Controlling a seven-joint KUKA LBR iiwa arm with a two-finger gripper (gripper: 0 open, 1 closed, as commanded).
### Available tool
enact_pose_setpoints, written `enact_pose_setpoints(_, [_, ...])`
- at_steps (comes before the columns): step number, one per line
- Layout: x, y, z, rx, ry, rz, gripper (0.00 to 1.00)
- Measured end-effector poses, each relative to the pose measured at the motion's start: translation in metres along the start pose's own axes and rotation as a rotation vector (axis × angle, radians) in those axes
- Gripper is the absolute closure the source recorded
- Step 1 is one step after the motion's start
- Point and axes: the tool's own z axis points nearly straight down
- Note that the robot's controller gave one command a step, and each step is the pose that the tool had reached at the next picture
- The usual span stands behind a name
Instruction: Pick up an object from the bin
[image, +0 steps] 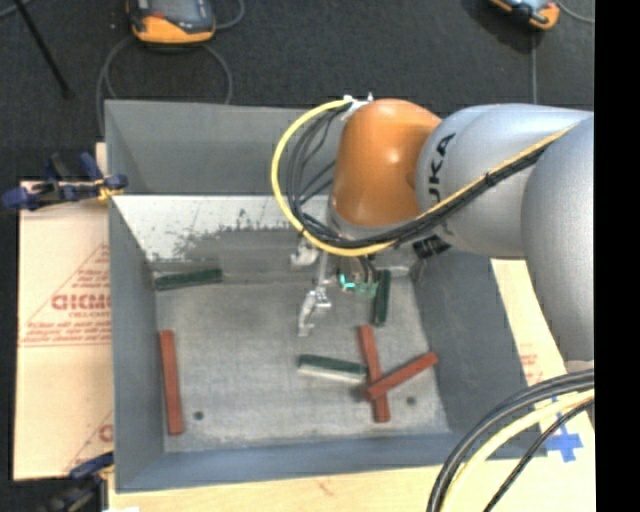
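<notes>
Jaws over bare bin (128, 330) floor; green stick (380, 300) just beside; walls well apart.

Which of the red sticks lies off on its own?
The red stick along the bin's left wall. The other two red sticks cross each other at the lower right.

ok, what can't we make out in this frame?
Camera view:
upper end of the dark green stick by the wrist: hidden under the arm.
floor beneath the orange cover: blocked by it.
back right corner of the bin: covered by the arm.
pale stick and second green stick: touching or stacked, too small to tell.
</notes>
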Motion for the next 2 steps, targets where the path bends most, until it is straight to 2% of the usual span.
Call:
enact_pose_setpoints(1, [-0.002, 0.000, -0.005, 0.000, -0.007, 0.001, 0.00])
enact_pose_setpoints(2, [0.061, -0.043, 0.058, -0.003, 0.004, -0.174, 1.00])
